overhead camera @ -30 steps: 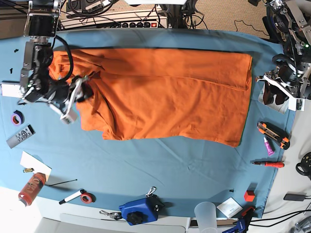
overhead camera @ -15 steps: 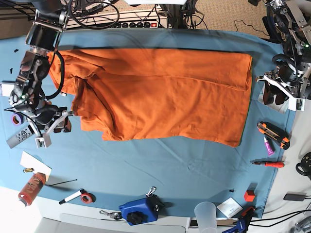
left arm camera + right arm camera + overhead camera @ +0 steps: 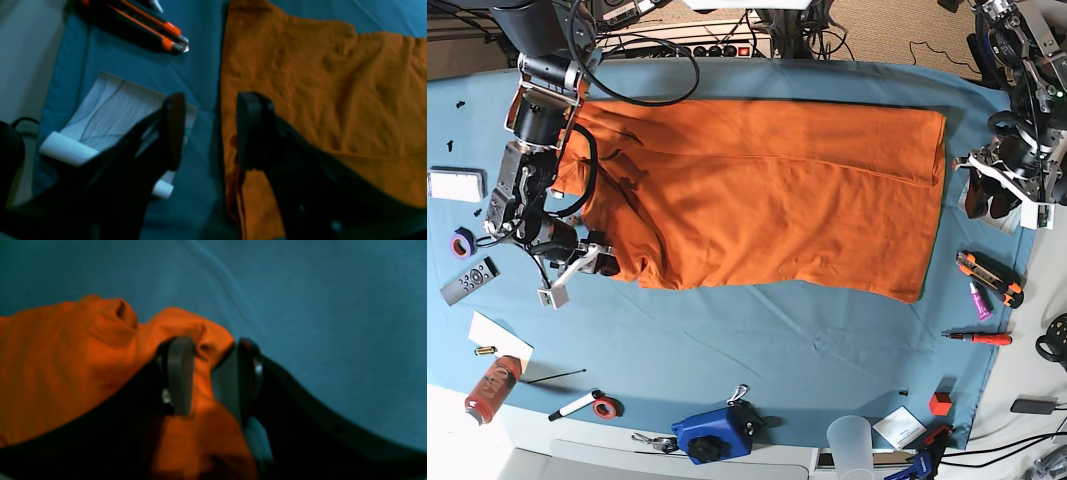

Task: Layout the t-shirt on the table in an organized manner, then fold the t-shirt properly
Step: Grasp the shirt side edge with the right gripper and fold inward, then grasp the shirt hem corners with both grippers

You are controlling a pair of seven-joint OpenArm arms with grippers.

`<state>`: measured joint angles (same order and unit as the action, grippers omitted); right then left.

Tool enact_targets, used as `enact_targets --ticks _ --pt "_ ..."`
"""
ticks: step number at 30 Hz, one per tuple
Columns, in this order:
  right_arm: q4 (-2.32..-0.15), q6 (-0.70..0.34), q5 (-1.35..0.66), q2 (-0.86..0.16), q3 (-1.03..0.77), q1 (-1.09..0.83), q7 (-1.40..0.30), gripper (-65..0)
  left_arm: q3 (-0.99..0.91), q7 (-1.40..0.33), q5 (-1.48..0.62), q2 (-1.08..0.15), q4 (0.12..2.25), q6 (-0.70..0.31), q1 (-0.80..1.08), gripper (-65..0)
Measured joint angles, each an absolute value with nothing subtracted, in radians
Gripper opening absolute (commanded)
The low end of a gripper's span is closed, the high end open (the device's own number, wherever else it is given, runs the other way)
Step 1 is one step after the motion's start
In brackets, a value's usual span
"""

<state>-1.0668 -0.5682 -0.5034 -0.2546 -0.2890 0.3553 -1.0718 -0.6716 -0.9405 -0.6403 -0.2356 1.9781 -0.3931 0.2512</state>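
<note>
Item: t-shirt (image 3: 757,195), spread lengthwise on the table (image 3: 807,340). Our right gripper (image 3: 213,373) has swung back to its bunched corner, fingers parted around a fold (no pinch yet). Left gripper (image 3: 210,130) gapes empty beside the hem. Layout unfinished.

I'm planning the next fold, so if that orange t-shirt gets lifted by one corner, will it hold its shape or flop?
Probably flop: the t-shirt lies in soft wrinkles and bunches between the right pincer's pads. It likely drags rather than slides on the table, whose cloth cover is itself wrinkled. It looks light for its size.
</note>
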Motion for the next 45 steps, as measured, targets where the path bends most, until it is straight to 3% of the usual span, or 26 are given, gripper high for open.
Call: enact_targets --ticks 2,3,6,9,12,14,19,23,26,28,34,45 --pt "-1.067 -0.567 -0.504 -0.254 -0.289 0.36 -1.118 -64.2 -0.672 -0.941 -0.641 -0.236 1.978 -0.393 0.251 -39.0" --pt "-1.067 -0.566 -0.507 -0.254 -0.289 0.36 -1.119 -65.0 -0.672 -0.941 -0.64 -0.236 1.978 -0.393 0.251 -39.0" --pt "-1.084 -0.617 -0.492 -0.255 -0.289 0.354 -1.102 -65.0 -0.672 -0.941 -0.641 -0.236 1.978 -0.393 0.251 -39.7" --pt "-1.132 -0.617 -0.413 -0.25 -0.288 0.349 -1.085 -65.0 -0.672 -0.941 -0.68 -0.236 1.978 -0.393 0.25 -45.3" --pt "-1.148 -0.613 -0.332 -0.25 -0.287 0.373 -1.065 -65.0 -0.649 -0.944 -0.654 -0.242 1.978 -0.395 0.218 -45.4" --pt "-1.148 -0.608 -0.302 -0.252 -0.288 0.41 -1.042 -65.0 -0.6 -0.933 -0.614 -0.255 1.978 -0.446 0.181 -45.4" --pt "-1.153 -0.607 -0.3 -0.252 -0.287 0.518 -1.013 -65.0 -0.372 -0.783 -0.406 -0.335 1.918 -0.503 0.066 -35.7" --pt "-1.153 -0.607 -0.24 -0.251 -0.288 0.562 -1.014 -65.0 -0.186 -0.758 -0.262 -0.393 1.732 -0.415 -0.085 -32.6" --pt "-1.153 -0.609 -0.231 -0.254 -0.288 0.582 -1.0 -65.0 -0.078 -0.833 -0.268 -0.42 1.544 -0.432 -0.234 -32.6" --pt "-1.153 -0.608 -0.234 -0.255 -0.287 0.588 -0.982 -65.0 -0.026 -0.83 -0.295 -0.422 1.414 -0.471 -0.328 -32.6" --pt "-1.153 -0.607 -0.233 -0.256 -0.288 0.588 -0.987 -65.0 0.073 -0.792 -0.316 -0.414 1.097 -0.465 -0.542 -32.6" --pt "-1.153 -0.607 -0.233 -0.257 -0.287 0.588 -0.999 -65.0 0.074 -0.829 -0.371 -0.418 0.891 -0.627 -0.61 -32.6"
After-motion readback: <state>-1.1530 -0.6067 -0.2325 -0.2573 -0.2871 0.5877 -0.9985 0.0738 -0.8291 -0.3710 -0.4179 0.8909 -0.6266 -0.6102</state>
